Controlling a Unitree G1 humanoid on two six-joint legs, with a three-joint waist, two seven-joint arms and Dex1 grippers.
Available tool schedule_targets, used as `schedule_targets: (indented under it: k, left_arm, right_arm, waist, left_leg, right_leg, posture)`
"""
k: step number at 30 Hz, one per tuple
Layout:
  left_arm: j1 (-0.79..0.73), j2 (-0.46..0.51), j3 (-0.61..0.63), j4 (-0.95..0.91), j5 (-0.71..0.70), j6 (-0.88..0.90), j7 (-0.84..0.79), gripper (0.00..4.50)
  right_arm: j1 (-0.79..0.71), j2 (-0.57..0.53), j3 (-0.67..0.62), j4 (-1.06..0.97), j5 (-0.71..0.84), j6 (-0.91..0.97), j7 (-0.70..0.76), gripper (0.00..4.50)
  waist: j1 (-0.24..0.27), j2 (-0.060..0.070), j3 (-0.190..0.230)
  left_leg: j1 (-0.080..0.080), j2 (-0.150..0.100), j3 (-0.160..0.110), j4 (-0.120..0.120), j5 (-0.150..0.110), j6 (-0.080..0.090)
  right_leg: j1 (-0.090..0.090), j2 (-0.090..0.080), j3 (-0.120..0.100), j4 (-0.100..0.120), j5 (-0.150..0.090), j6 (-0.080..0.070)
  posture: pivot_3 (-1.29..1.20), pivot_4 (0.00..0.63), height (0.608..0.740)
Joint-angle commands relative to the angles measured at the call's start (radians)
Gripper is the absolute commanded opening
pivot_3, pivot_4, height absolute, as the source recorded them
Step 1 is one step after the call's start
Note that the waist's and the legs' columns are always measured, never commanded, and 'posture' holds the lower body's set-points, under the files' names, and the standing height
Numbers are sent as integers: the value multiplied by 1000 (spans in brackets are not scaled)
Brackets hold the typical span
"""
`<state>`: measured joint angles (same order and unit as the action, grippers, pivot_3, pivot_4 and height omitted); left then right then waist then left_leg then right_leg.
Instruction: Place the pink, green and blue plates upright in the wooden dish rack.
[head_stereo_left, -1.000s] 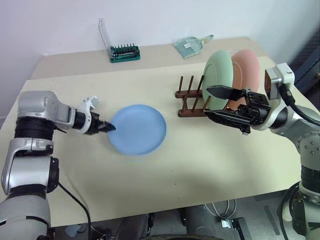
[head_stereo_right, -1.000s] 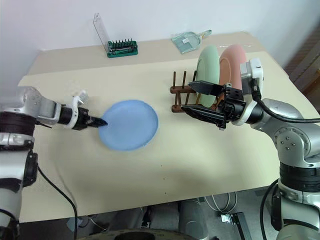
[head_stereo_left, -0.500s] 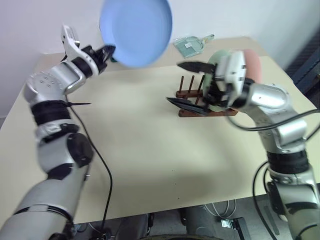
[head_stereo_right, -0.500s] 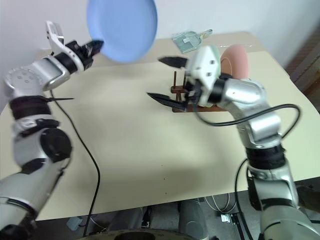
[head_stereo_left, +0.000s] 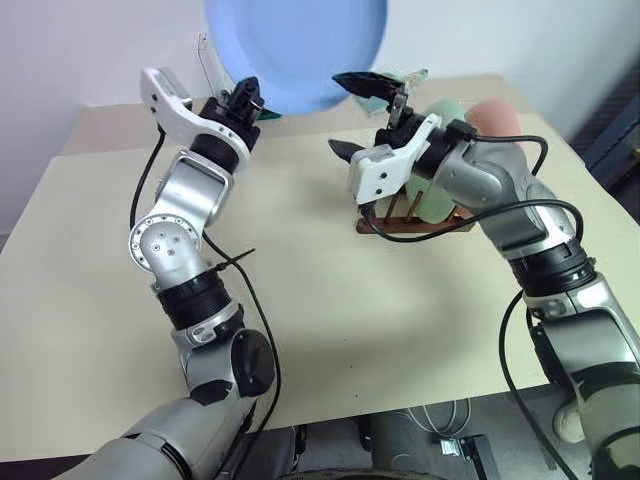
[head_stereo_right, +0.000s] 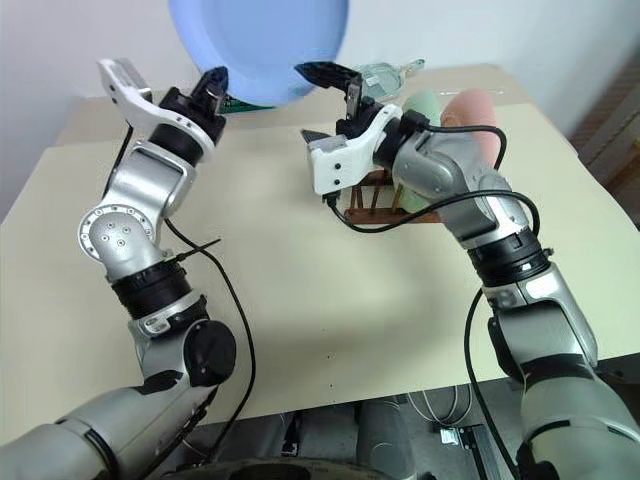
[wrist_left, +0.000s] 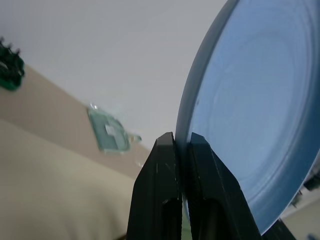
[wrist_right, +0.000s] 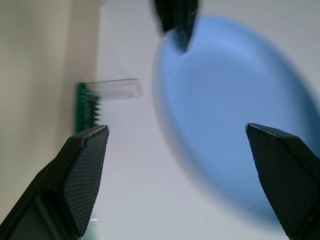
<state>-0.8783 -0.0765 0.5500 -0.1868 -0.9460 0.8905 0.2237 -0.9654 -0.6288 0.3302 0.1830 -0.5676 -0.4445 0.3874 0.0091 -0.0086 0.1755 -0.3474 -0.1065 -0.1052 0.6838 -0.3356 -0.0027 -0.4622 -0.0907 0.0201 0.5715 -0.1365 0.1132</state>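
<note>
Blue plate (head_stereo_left: 296, 50) is off the worktop (head_stereo_left: 330, 310), held high above its far edge, face turned roughly upright. Left end effector (head_stereo_left: 246, 92) is clamped on the plate's rim, its two fingers (wrist_left: 165, 165) pinched together on the edge as seen in the left wrist view. Right end effector (head_stereo_left: 350, 115) stands beside the plate with jaws spread wide, carrying nothing; the right wrist view looks at the plate's face between its fingers (wrist_right: 85, 170).

Green plate (head_stereo_left: 440, 150) and pink plate (head_stereo_left: 493, 118) stand upright in the rack (head_stereo_left: 410, 222), which sits toward the worktop's far right corner, partly hidden behind the right forearm. Empty pegs show at the rack's left end.

Judgement: two of three plates are placed; the step in hand looks like a transfer of the last plate from left to right.

Next move calls for the right jaws to close on a free part of the rim, well clear of the left fingers, before the left lets go. The plate must then be carried edge-down into a free slot beside the green plate without knocking it.
</note>
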Motion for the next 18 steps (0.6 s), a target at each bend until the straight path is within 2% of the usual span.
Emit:
schedule_targets:
  k: [1, 4, 6, 9, 11, 14, 18]
  left_arm:
    - [22, 37, -84, -74, -17, 21, 0, 35]
    - [33, 41, -100, -82, -38, 3, 11, 35]
    - [36, 41, -108, -83, -47, -5, 17, 0]
    - [43, 56, -134, -83, -39, -14, 12, 0]
    - [50, 74, -165, -87, -7, -37, -14, 0]
    - [51, 89, -191, -77, 17, -59, -6, 0]
    - [52, 112, -221, -68, 51, -89, -17, 0]
  right_arm:
    - [-49, 7, -13, 53, -50, -27, -66, 4500]
    - [-69, 30, -17, 78, -63, -25, -86, 4500]
    - [-67, 37, -14, 88, -65, -26, -83, 3933]
    - [-61, 40, -13, 94, -56, -33, -77, 2671]
    - [-61, 37, -19, 95, -55, -38, -80, 1512]
    - [-64, 31, -23, 102, -61, -41, -84, 16]
    - [-65, 33, -26, 106, -64, -45, -86, 16]
  waist:
    - [-2, 0, 0]
    - [-4, 0, 0]
    - [-4, 0, 0]
    - [-4, 0, 0]
    - [-4, 0, 0]
    - [-4, 0, 0]
    - [-4, 0, 0]
  left_leg:
    - [0, 0, 0, 0, 0, 0]
    - [0, 0, 1, 0, 0, 0]
    - [0, 1, 0, -1, 0, 0]
    - [0, 2, 0, -1, 0, 0]
    - [-1, 2, 0, -1, 0, 0]
    - [0, 2, 0, -1, 0, 0]
    - [0, 2, 0, -1, 0, 0]
  right_leg:
    - [0, 0, 0, 0, 0, 0]
    - [0, 0, 1, -1, 1, -1]
    - [0, 2, 1, -3, 1, -2]
    - [1, 2, 1, -5, 2, -2]
    - [1, 2, 0, -5, 2, -2]
    - [1, 2, 0, -6, 2, -2]
    - [2, 3, 0, -6, 2, -2]
  posture:
    - [0, 150, 740]
    - [0, 150, 740]
    - [0, 150, 740]
    - [0, 150, 740]
    - [0, 150, 740]
    - [0, 150, 740]
    - [0, 150, 740]
